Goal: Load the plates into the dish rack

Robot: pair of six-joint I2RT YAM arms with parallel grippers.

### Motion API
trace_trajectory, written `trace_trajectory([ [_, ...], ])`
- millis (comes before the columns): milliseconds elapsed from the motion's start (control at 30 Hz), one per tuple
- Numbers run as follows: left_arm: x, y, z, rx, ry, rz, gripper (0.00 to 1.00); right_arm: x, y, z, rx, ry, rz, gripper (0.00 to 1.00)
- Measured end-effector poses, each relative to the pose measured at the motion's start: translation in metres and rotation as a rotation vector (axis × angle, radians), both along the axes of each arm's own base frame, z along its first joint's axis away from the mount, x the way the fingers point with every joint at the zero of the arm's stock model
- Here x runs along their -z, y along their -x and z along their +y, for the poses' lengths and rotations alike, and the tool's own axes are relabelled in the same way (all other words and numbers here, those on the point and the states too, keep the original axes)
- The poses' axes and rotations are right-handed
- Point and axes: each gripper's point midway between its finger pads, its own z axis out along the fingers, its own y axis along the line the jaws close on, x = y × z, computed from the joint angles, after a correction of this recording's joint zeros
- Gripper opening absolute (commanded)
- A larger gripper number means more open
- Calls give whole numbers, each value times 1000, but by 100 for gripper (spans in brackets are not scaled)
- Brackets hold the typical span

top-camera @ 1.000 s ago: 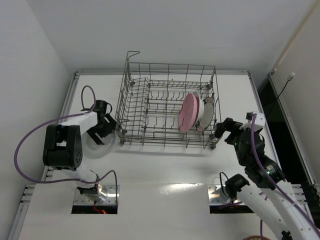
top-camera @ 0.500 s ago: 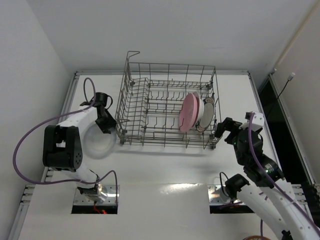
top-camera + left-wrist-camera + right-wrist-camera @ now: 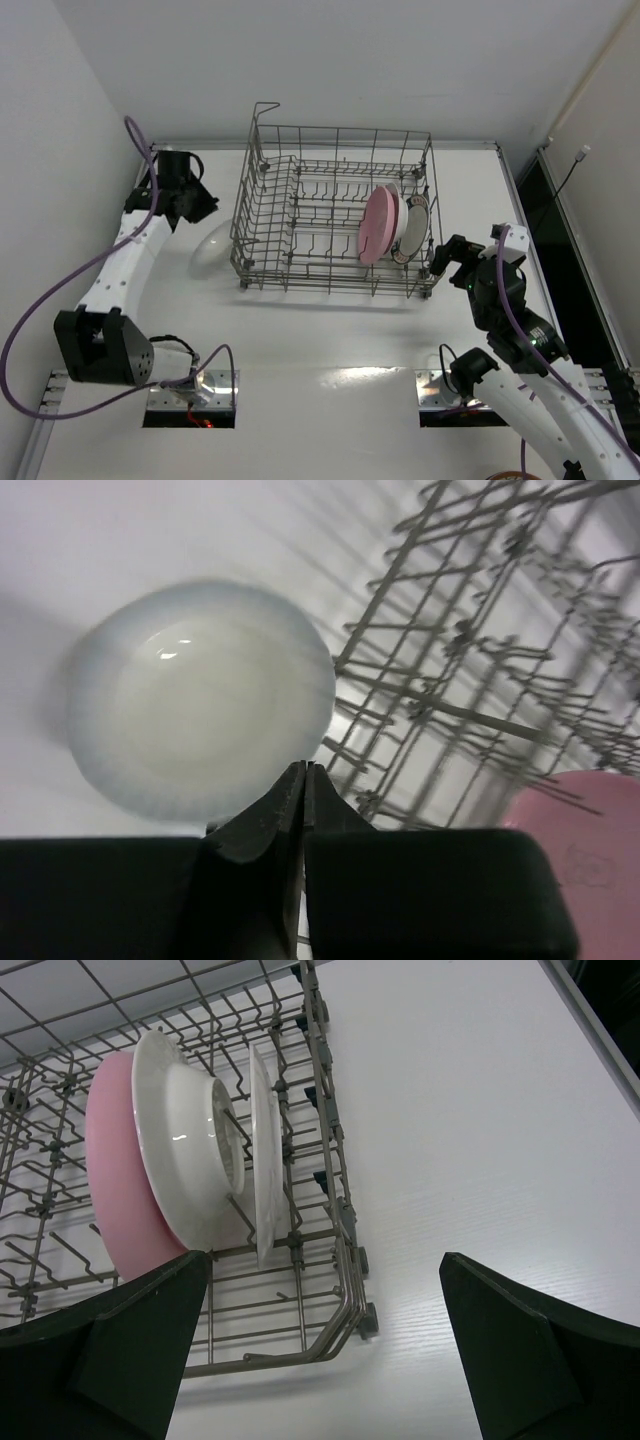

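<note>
The left claw is hovering pressed together near the plain white round plate, the right claw gaping beside the grey wire dish rack.

You were in a robot lab cell: a white worktop boxed in by plain white panel walls, two arms bolted to metal rails at its near edge, purple cable looping loose.
</note>
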Motion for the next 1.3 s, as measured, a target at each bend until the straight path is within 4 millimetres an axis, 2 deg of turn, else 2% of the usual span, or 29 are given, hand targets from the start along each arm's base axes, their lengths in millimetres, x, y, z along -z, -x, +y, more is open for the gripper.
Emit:
trace_trajectory([
  [100,-37,2,4,-13,-9,-112,0,0,0,0,0,0,0,100],
  [167,-43,4,5,-15,-15,-128,0,0,0,0,0,0,0,100],
  [233,-39,4,5,-16,-17,-119,0,-1,0,0,0,-2,-2,100],
  [433,-11,13,9,-7,-35,-40,0,-3,2,-1,0,-8,-13,100],
  [500,-1,15,11,1,-47,-12,8,-4,2,-1,0,-10,-17,100],
  [533,5,15,12,8,-56,5,19,-4,2,-1,0,-11,-19,100],
  [567,12,14,14,15,-66,26,24,-4,3,-1,0,-11,-20,100],
  [667,38,10,16,47,-86,105,28,-4,3,-2,0,-11,-20,100],
  [733,61,11,16,69,-93,173,35,-4,4,-2,0,-11,-20,100],
  [833,98,25,16,104,-102,284,47,-5,4,-2,0,-12,-21,100],
  [867,109,33,16,116,-105,323,54,-5,4,-2,0,-12,-22,100],
  [933,125,47,15,148,-117,381,62,-5,5,-3,0,-13,-24,100],
  [967,129,53,16,162,-126,401,69,-5,5,-3,0,-14,-25,100],
  [1067,133,60,16,197,-159,421,70,-6,5,-3,0,-15,-26,100],
  [1167,131,58,16,235,-196,399,70,-6,5,-3,-1,-15,-27,100],
  [1300,129,54,18,277,-257,376,78,-5,5,-2,-4,-16,-25,100],
])
